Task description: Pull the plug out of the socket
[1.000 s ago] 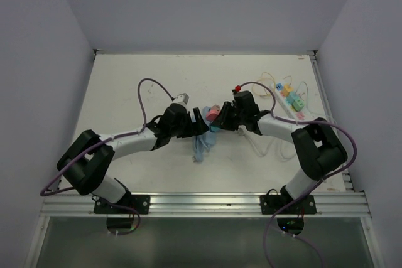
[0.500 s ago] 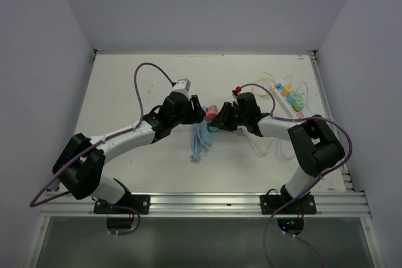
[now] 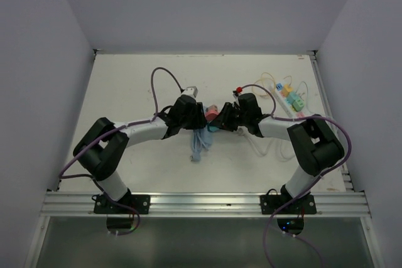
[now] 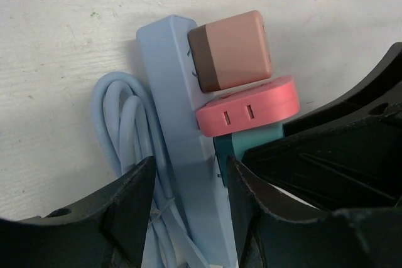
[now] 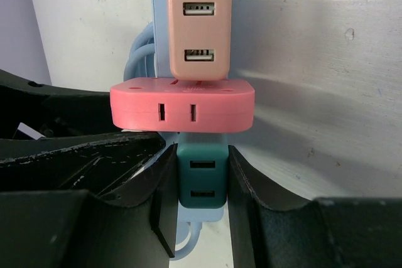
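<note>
A light blue power strip (image 3: 200, 137) lies mid-table with three plugs in it: a pink-brown USB charger (image 4: 232, 58), a flat coral adapter (image 4: 248, 111) and a teal USB charger (image 5: 201, 183). My right gripper (image 5: 201, 180) is shut on the teal charger, one finger pressed on each side. My left gripper (image 4: 191, 180) straddles the strip (image 4: 173, 92) just below the teal charger (image 4: 251, 142), with its fingers still part open. In the top view the two grippers (image 3: 200, 119) (image 3: 221, 122) meet over the plugs.
The strip's blue cord (image 4: 119, 123) is coiled and tied beside the left finger. A white power strip (image 3: 289, 98) with several coloured plugs and thin wires lies at the back right. A white cable (image 3: 264, 145) loops under the right arm.
My left gripper has closed partway over the blue strip beside the right gripper. The right gripper has stayed on the teal charger.
</note>
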Controlling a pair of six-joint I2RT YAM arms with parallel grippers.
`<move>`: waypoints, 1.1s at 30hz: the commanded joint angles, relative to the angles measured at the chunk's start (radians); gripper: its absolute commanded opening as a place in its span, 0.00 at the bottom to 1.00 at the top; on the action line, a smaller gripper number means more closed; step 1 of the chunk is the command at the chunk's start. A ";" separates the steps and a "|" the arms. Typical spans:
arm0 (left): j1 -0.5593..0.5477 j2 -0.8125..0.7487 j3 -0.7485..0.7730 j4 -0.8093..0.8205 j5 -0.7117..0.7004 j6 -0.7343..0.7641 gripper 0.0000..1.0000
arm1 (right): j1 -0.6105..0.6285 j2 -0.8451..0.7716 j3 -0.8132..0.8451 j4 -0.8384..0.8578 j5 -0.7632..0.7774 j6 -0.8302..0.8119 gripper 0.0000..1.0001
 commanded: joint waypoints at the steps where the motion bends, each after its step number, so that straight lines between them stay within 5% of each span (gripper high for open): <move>1: 0.004 0.005 -0.022 0.046 0.035 -0.023 0.52 | -0.011 0.027 -0.041 -0.059 0.030 -0.014 0.00; 18: -0.002 0.128 0.000 0.084 0.163 -0.071 0.52 | -0.028 0.035 -0.062 -0.007 -0.010 0.004 0.00; 30: -0.002 0.071 -0.020 -0.060 -0.084 -0.077 0.00 | -0.028 -0.030 -0.062 -0.050 -0.041 0.015 0.00; 33: -0.002 0.047 -0.020 -0.139 -0.185 -0.080 0.00 | -0.028 -0.054 -0.059 -0.073 -0.052 0.027 0.00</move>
